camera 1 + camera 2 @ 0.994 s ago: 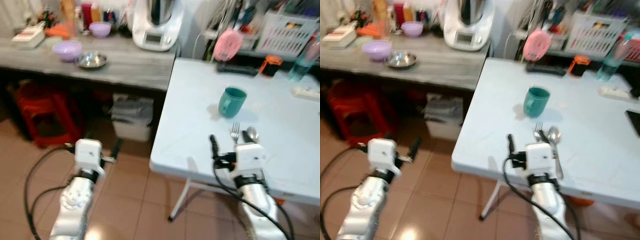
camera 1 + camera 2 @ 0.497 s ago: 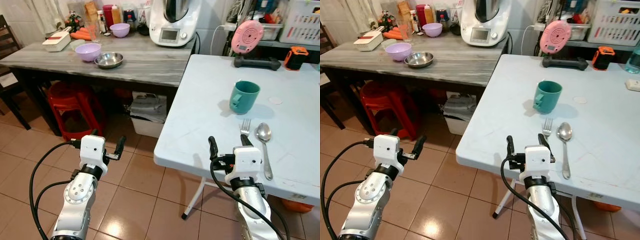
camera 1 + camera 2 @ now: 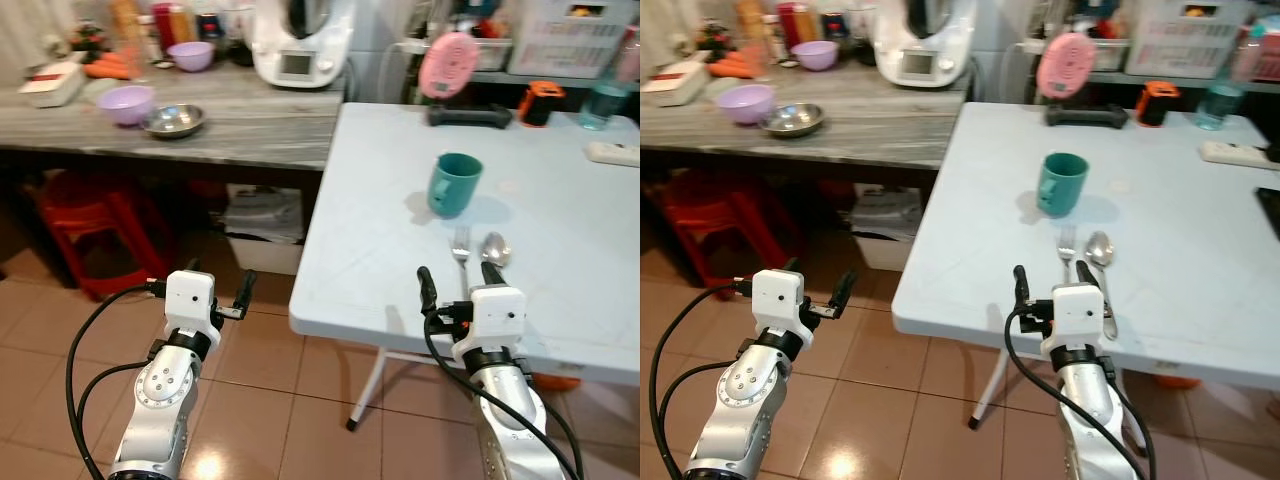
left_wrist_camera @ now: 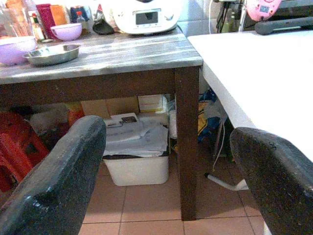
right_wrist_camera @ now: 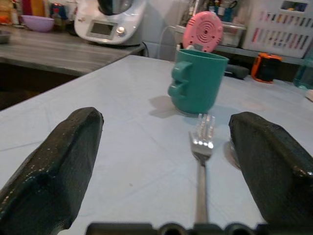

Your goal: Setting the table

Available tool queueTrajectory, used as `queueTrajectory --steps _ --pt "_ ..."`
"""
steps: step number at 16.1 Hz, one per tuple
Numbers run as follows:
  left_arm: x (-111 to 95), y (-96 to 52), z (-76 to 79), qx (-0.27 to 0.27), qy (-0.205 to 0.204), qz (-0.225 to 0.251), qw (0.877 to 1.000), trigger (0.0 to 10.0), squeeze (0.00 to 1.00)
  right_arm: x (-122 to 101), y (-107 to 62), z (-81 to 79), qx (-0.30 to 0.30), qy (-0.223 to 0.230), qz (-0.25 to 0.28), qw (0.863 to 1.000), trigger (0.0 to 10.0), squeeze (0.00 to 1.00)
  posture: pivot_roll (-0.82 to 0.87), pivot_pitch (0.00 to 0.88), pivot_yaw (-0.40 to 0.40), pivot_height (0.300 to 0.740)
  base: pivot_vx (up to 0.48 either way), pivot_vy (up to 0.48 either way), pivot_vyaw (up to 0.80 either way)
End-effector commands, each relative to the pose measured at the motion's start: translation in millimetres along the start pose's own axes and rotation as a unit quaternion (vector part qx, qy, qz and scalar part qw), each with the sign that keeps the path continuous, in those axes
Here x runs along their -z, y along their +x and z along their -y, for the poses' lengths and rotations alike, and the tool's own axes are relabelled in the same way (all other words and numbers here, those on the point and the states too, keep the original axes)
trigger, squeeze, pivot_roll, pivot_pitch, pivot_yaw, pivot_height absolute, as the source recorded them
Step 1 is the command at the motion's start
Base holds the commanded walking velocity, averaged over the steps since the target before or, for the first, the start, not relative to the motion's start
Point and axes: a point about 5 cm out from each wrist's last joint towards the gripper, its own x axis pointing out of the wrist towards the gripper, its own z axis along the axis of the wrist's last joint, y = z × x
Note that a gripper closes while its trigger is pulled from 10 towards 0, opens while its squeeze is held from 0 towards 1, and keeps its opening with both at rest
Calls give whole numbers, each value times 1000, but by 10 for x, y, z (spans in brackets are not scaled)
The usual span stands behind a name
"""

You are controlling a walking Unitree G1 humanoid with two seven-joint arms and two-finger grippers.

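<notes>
Right gripper (image 3: 1050,285) empty, fingers spread, lower right of frame, astride fork (image 3: 1066,243) beside spoon (image 3: 1099,252), teal mug (image 3: 1060,183) above; left gripper (image 3: 818,288) agape, idle lower left; risk: closing skids flat fork into spoon.

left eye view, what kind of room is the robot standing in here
Most likely a home kitchen or dining corner. A grey wooden counter carries a white food-processor appliance, a steel bowl and a lilac plastic bowl, while a white folding table holds a teal mug, metal fork and spoon.
</notes>
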Motion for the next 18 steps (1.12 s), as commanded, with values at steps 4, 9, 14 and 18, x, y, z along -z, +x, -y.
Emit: queueTrajectory --steps 4,9,14,18 --pt "4 -10 -23 -6 -1 -2 1000 10000 0 -22 25 -14 -7 2 1 1000 10000 0 18 0 13 740 0 0 0" --pt "5 -5 -19 -5 -3 -1 1000 10000 0 -26 35 -19 -8 3 2 1000 10000 0 17 0 12 740 0 -205 0" --pt "9 5 -4 -4 -4 -2 1000 10000 0 -21 44 -22 -8 3 0 1000 10000 0 17 0 13 740 0 -278 -640" --pt "10 9 3 -4 -4 -1 1000 10000 0 -23 50 -33 -11 1 1 1000 10000 0 16 0 9 740 0 -209 0"
